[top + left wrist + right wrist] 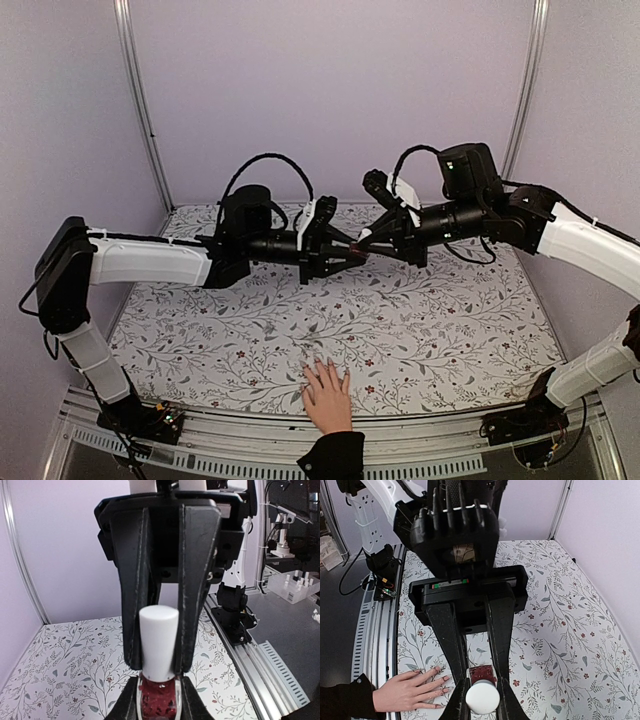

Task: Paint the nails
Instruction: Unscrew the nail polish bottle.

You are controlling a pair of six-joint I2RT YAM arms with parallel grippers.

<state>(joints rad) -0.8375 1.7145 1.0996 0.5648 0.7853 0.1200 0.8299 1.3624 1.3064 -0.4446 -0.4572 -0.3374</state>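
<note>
floral table (450,330), one hand (327,395), one bottle (157,705)

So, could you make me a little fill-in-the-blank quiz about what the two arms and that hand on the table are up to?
1. The left gripper is shut on a small dark-red ____.
2. The right gripper is shut on the white ____ on top of it.
3. The hand lies palm ____ on the table.

Missing words: bottle; cap; down.
</note>
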